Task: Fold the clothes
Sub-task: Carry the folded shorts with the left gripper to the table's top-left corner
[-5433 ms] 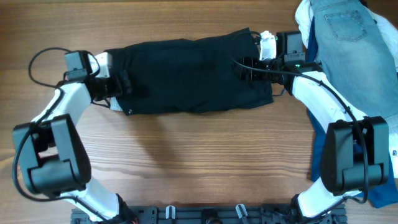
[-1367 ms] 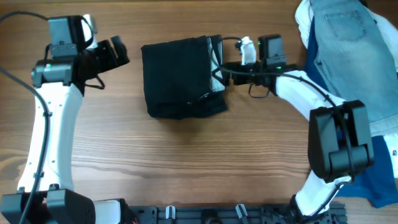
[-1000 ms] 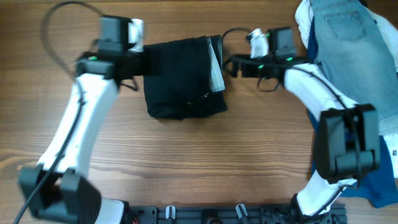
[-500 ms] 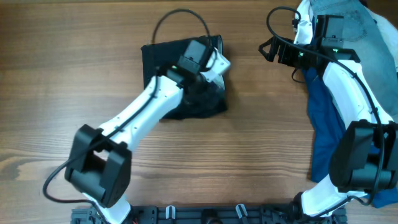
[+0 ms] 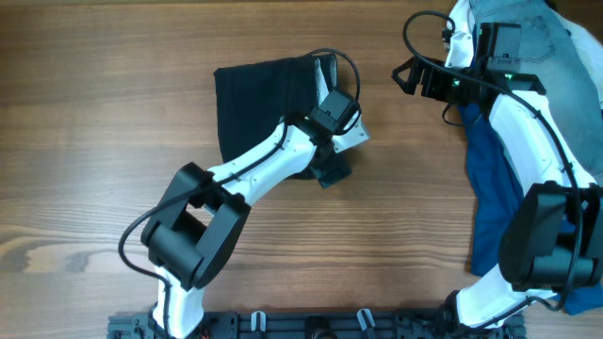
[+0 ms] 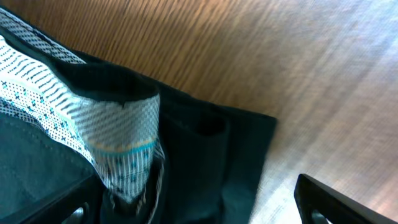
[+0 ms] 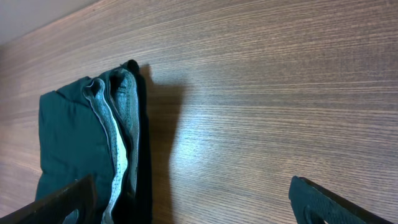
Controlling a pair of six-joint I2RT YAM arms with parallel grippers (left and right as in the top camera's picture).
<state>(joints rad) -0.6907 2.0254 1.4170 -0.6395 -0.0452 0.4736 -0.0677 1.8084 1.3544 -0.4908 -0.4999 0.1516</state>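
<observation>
The black shorts [image 5: 259, 108] lie folded in a squarish stack at the back middle of the table, with the patterned white waistband lining showing along the right edge. My left gripper [image 5: 330, 172] is open over the stack's front right corner; in the left wrist view [image 6: 199, 211] the shorts' corner [image 6: 211, 162] lies between the wide-apart fingers. My right gripper [image 5: 405, 75] is open and empty, off to the right of the shorts. The right wrist view [image 7: 193, 208] shows the shorts [image 7: 74, 137] at the left, apart from the fingers.
Light-blue denim shorts [image 5: 528, 47] lie at the back right on a white cloth [image 5: 460, 28]. A dark blue garment [image 5: 490, 188] runs down the right edge under my right arm. The wooden table [image 5: 377, 245] is bare in front.
The shorts went from spread out to folded in half. My left arm swung from the stack's left side across to its front right corner. My right gripper drew back to the right.
</observation>
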